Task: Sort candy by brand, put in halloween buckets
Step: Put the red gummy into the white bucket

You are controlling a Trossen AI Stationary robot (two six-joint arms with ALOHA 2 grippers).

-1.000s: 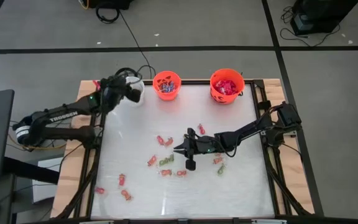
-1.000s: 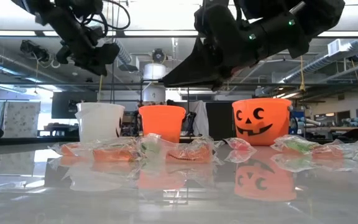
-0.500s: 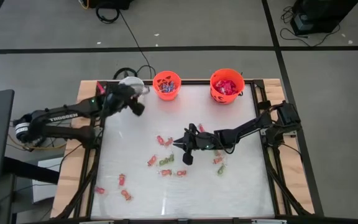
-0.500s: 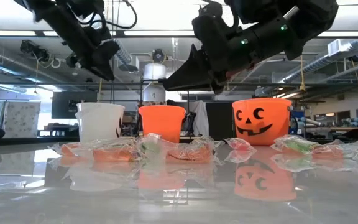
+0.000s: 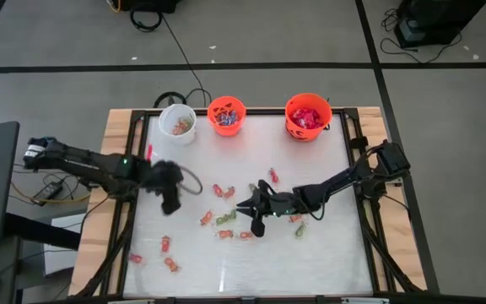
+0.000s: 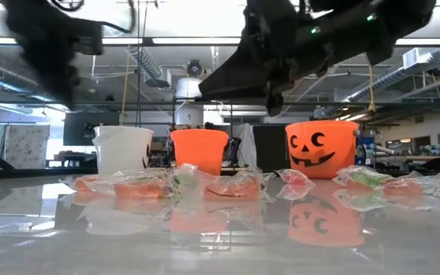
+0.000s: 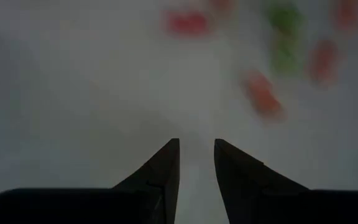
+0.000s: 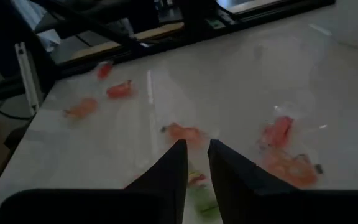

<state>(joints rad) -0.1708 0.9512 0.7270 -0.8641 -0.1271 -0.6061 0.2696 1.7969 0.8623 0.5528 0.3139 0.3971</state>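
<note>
No lettering, brand, number or sign can be read on anything in these views.

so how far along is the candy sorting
Partly done: the white bucket, small orange bucket and larger orange bucket each hold candy. Nothing is in hand; the left gripper and right gripper hang empty. Loose candy is left on the table.

1. Three buckets stand at the table's far edge: one white bucket [image 5: 177,123], one small orange bucket [image 5: 226,116], one larger orange bucket [image 5: 308,116].
2. Two arms over the table.
3. Roughly a dozen loose candies [image 5: 223,219] scattered.
</note>
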